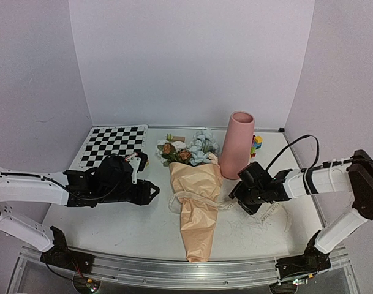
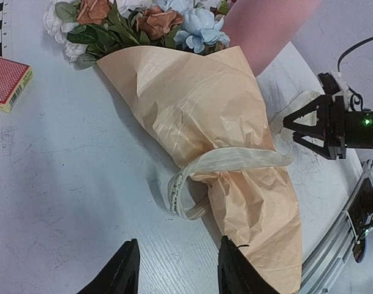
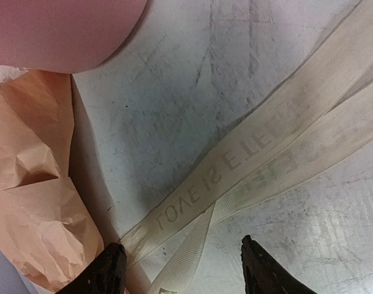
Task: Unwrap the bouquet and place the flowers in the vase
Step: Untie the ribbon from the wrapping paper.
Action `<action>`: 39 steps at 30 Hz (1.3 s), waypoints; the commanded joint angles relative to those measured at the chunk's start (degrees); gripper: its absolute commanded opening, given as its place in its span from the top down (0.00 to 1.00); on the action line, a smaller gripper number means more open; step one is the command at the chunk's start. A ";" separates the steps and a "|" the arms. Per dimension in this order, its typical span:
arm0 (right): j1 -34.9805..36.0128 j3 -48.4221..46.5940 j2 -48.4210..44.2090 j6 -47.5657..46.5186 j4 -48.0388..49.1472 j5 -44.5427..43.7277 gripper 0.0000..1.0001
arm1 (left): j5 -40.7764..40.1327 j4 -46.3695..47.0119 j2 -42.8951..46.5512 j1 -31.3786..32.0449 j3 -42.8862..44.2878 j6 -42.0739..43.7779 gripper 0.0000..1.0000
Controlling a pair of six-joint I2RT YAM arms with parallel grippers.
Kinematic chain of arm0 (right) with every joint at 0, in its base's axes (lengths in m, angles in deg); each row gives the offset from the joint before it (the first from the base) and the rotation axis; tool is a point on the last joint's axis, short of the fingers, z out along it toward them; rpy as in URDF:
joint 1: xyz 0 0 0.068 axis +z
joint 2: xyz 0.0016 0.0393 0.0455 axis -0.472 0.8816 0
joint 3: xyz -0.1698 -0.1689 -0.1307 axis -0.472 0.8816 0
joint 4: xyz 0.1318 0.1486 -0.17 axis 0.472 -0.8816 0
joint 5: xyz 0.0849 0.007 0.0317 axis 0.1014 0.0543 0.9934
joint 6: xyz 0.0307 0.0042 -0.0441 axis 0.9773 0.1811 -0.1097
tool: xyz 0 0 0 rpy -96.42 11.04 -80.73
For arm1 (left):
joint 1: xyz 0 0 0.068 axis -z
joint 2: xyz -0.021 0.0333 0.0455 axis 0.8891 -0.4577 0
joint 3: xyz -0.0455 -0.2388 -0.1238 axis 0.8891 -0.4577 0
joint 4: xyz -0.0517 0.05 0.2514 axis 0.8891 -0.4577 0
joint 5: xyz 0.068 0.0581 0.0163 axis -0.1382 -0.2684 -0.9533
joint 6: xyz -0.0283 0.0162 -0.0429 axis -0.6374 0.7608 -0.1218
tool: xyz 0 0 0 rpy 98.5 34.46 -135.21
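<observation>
Hardly begun: the bouquet [image 1: 197,196] lies wrapped on the tabletop [image 1: 131,226], its ribbon [image 3: 247,165] tied, the pink vase [image 1: 238,144] flowerless. My right pincer [image 3: 181,248] straddles the ribbon tail, spread. My left pincer [image 2: 180,242] is spread and empty.

The bouquet [image 1: 195,202] lies flat on the bench [image 1: 113,226] straight ahead of me, its narrow crumpled end pointing toward me and its wide mouth pointing away. The peach-tan kraft paper [image 2: 192,104] is crinkled and still wrapped as a cone. A cream ribbon [image 2: 235,160] circles its waist, with a loop sticking out on my left. Its lettered tails [image 3: 247,159] trail flat across the bench to my right. The flowers [image 1: 189,149], pale blue, rust-brown and white among green leaves, poke out of the far end. The matte pink vase [image 1: 238,144] stands upright just beside the blooms, on my right.
</observation>
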 commanded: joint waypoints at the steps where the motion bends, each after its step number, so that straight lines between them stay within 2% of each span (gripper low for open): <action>1: 0.63 -2.56 2.90 2.12 1.45 -0.06 0.40 | -0.86 -1.14 2.22 0.13 0.13 -0.57 0.55; 3: 0.84 -3.00 3.58 2.31 1.56 -0.01 0.49 | -1.07 -1.53 2.44 0.13 0.09 -0.66 0.55; 7: 1.25 -3.06 2.48 1.96 1.68 -0.25 0.89 | -1.45 -1.84 2.88 0.12 0.02 -0.88 0.55; 8: 1.51 -3.09 1.71 1.62 1.59 -0.55 0.97 | -1.54 -1.86 2.97 0.12 0.05 -0.92 0.55; 9: 1.86 -3.11 0.92 1.35 1.46 -0.91 1.00 | -1.63 -1.86 2.99 0.13 0.11 -0.89 0.55; 15: 6.04 -8.21 -3.78 -4.34 0.01 -2.78 1.00 | -2.21 -2.49 2.44 0.13 1.42 0.27 0.55; 20: 14.28 -20.30 -2.96 -16.47 -0.26 -4.89 1.00 | -5.18 -3.94 2.79 0.11 2.31 0.07 0.55; 22: 17.53 -25.55 -1.06 -24.93 1.74 -3.00 1.00 | -6.75 -4.75 3.11 0.13 2.48 -0.63 0.55; 25: 19.72 -30.27 2.43 -35.52 5.77 4.52 0.92 | -7.67 -5.17 3.85 0.13 2.30 -1.22 0.55; 27: 19.74 -31.34 4.25 -37.55 6.79 8.13 0.84 | -7.83 -5.40 4.27 0.13 2.26 -1.44 0.55; 32: 19.63 -28.75 5.12 -36.14 6.34 6.77 0.41 | -8.01 -6.46 5.43 0.13 1.82 -1.60 0.55; 33: 19.57 -27.51 4.77 -35.62 6.34 6.20 0.36 | -8.13 -6.68 5.83 0.13 1.72 -1.63 0.55; 36: 19.31 -24.63 3.67 -34.47 6.03 5.29 0.26 | -8.92 -7.35 6.70 0.13 1.49 -1.90 0.55; 39: 18.95 -22.54 2.73 -33.34 4.97 4.41 0.25 | -9.76 -8.15 7.17 0.12 1.67 -2.31 0.55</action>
